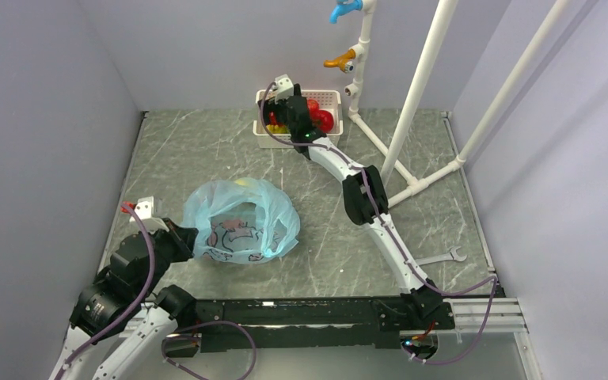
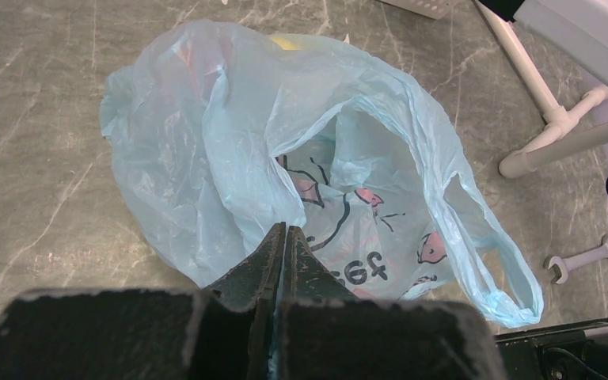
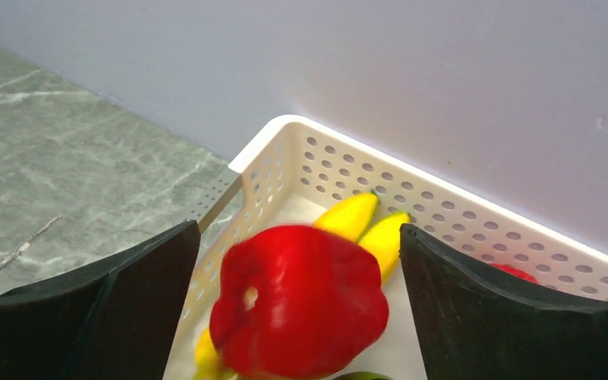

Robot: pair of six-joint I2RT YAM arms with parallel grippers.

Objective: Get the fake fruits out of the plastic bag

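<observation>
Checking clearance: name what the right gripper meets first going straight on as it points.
The right gripper meets the red pepper-shaped fruit first, between its open fingers; probably the white basket beneath.

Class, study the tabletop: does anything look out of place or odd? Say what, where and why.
A small wrench lies on the table towards its near right edge, far from the plastic bag and the white basket. It is a stray tool that nothing here seems to use. Nothing looks spilled or damaged.
</observation>
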